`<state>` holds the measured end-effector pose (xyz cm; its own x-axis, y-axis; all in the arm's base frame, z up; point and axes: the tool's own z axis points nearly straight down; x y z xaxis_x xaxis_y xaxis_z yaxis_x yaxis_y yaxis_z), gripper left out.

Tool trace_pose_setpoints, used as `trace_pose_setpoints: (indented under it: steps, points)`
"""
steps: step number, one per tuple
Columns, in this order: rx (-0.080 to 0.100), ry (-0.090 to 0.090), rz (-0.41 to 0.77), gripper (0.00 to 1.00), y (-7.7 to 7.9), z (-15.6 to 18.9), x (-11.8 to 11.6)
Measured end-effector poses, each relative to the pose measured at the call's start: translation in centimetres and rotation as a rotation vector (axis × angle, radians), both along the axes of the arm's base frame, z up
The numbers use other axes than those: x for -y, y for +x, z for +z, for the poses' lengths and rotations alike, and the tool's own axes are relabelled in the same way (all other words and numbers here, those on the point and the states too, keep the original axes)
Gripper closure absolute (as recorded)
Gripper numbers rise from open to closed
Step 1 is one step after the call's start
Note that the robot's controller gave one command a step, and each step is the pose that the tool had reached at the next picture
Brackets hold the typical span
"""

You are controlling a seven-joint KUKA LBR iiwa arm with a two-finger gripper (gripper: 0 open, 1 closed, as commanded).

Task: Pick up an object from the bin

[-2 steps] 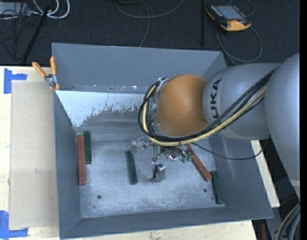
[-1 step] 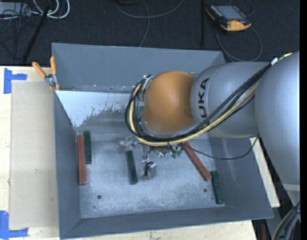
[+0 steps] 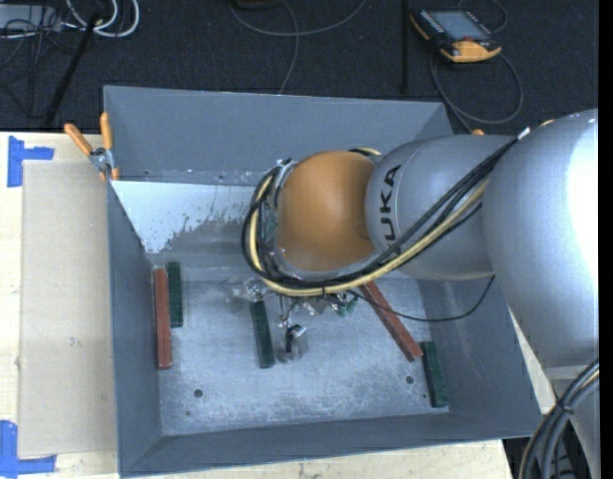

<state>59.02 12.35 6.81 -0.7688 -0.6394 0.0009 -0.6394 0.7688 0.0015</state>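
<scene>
Here, the big silver-grey robot arm comes in from the view's right and covers much of the right side and middle of the grey metal bin, a box with sloping walls and a flat, pale-scuffed floor. At the arm's end sits a rounded orange cover, ringed by black and yellow cables, over the bin's middle and toward its back wall. Five long flat sticks lie on the floor. By the left wall a long reddish-brown stick lies front to back, with a shorter dark green stick just beside its right edge near the far end. On the right a slanting reddish-brown stick has its upper end hidden under the arm, and near its lower end a right-hand dark green stick lies close to the right wall. In the middle a lone dark green stick lies nearly front to back, well apart from the rest. The jaws, small metal parts below the orange cover, are low over the floor just to the right of this middle stick, beside its upper half. Whether they touch it cannot be made out, nor can it be told whether the jaws stand apart or together.
</scene>
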Motion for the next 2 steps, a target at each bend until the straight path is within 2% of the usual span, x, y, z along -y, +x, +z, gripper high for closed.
trace_pose_setpoints:
  steps: [1, 2]
  points:
    - [0.001, 0.001, -0.004, 0.00, 0.00, -0.03, -0.03]
    - [0.002, 0.001, -0.006, 1.00, 0.05, 0.05, -0.02]
